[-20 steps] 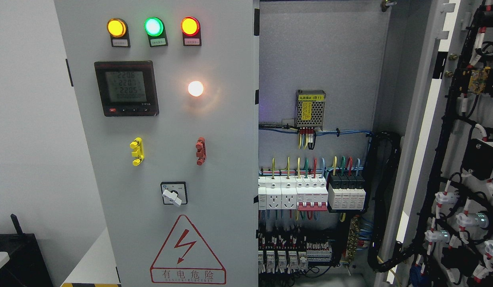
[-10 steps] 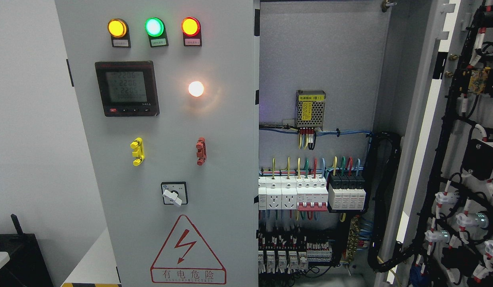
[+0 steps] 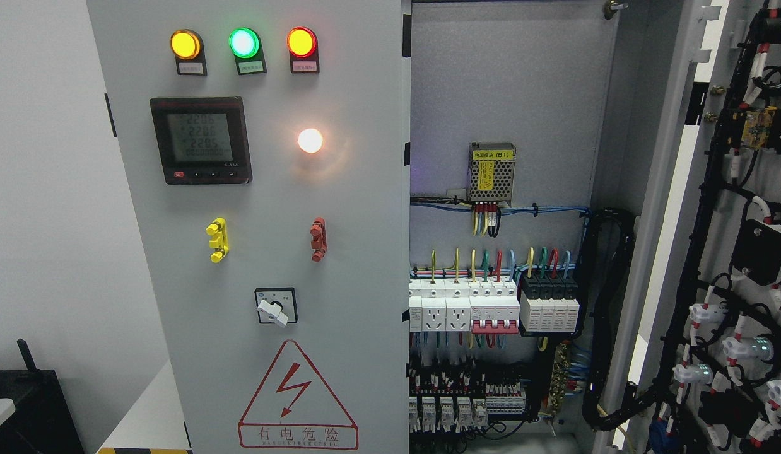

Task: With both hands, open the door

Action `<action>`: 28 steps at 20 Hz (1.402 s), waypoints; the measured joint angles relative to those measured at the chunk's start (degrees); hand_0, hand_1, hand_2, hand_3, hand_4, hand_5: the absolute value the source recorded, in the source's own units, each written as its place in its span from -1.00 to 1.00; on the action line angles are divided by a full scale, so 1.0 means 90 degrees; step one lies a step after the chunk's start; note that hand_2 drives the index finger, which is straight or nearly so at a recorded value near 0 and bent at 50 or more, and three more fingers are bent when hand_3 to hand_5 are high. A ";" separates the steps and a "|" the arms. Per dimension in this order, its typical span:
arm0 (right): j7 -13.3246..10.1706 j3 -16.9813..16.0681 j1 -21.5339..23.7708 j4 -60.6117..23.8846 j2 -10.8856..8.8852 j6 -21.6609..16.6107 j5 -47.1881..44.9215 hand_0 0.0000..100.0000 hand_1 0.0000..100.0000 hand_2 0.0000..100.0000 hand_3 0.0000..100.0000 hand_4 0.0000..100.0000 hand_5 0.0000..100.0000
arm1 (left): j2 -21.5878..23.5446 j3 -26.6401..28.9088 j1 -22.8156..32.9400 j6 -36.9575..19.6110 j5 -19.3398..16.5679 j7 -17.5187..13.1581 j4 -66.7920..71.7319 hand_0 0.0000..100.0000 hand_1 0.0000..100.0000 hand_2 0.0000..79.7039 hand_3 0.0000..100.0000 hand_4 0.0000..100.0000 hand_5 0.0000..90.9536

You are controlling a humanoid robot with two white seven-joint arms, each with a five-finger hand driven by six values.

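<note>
- Head view: neither robot hand shows anywhere, so how their fingers stand cannot be told.
- The cabinet's left door [image 3: 264, 252] is closed and faces the camera. Near its top edge sit a yellow lamp [image 3: 185, 45], a green lamp [image 3: 243, 42] and a red lamp [image 3: 301, 41], all lit.
- Below them are a digital meter [image 3: 200, 140] and, to its right, a glowing white lamp [image 3: 310, 140].
- Lower on the same door: a yellow handle [image 3: 217, 239], a red handle [image 3: 317, 239], a rotary switch [image 3: 275, 306], and a red warning triangle [image 3: 297, 397] at the bottom edge.
- The right door [image 3: 731, 252] is swung wide open at the picture's right, its wired inner face turned towards the camera.
- Inside the open half, a mesh-cased power supply [image 3: 491, 173] hangs above a row of breakers [image 3: 494, 309].
</note>
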 measured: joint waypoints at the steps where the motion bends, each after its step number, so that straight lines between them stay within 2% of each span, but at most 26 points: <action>1: 0.0000 0.0000 0.0000 0.0000 0.0000 0.0000 0.0000 -1.00 -1.00 -1.00 -1.00 -1.00 -1.00 | -0.0078 0.0023 0.0029 -0.0030 -0.0056 -0.0005 0.0150 -1.00 -1.00 -1.00 -1.00 -0.92 -1.00; 13: 0.0000 0.0000 0.0000 0.0001 0.0000 0.0000 0.0000 -1.00 -1.00 -1.00 -1.00 -1.00 -1.00 | -0.1269 0.0322 -0.0178 -0.0100 -0.0742 -0.0021 0.2448 -1.00 -1.00 -1.00 -1.00 -0.92 -1.00; 22: 0.0000 0.0000 0.0000 0.0002 0.0000 0.0000 0.0000 -1.00 -1.00 -1.00 -1.00 -1.00 -1.00 | -0.2356 0.1257 -0.0468 -0.0103 -0.1728 -0.0006 0.4194 -1.00 -1.00 -1.00 -1.00 -0.92 -1.00; 28: 0.0000 -0.0001 0.0000 0.0000 0.0000 0.0000 0.0000 -1.00 -1.00 -1.00 -1.00 -1.00 -1.00 | -0.2962 0.1783 -0.0554 -0.0125 -0.2041 0.0021 0.5058 -1.00 -1.00 -1.00 -1.00 -0.92 -1.00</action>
